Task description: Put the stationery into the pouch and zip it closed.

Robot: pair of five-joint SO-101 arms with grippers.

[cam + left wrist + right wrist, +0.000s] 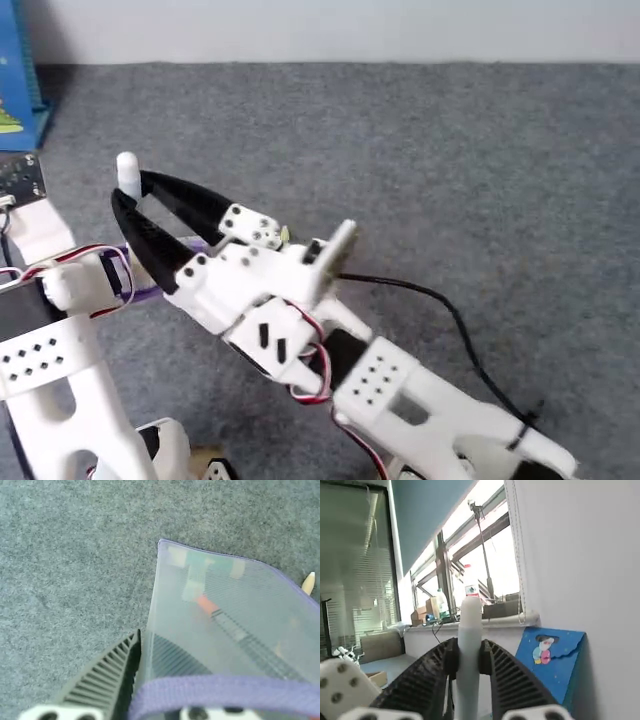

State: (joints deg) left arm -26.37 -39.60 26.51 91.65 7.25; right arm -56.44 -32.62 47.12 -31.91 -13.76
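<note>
My right gripper point(130, 190) is shut on a white pen point(128, 173), which stands upright between the black fingers point(435, 675) above the left part of the grey mat. In the right wrist view the pen point(469, 645) points up toward a window. The translucent mesh pouch point(225, 630) with a purple zip edge point(220, 690) hangs in my left gripper point(147, 645), whose jaws are shut on its rim. Green and orange stationery shows through the mesh. A strip of the purple edge point(148, 293) peeks out beneath the right arm.
A blue box point(18, 90) stands at the far left by the white wall. A black cable point(450, 310) trails over the mat point(480, 170) behind the right arm. A small circuit board point(20, 180) sits at the left edge. A pale pointed tip point(308, 582) lies past the pouch.
</note>
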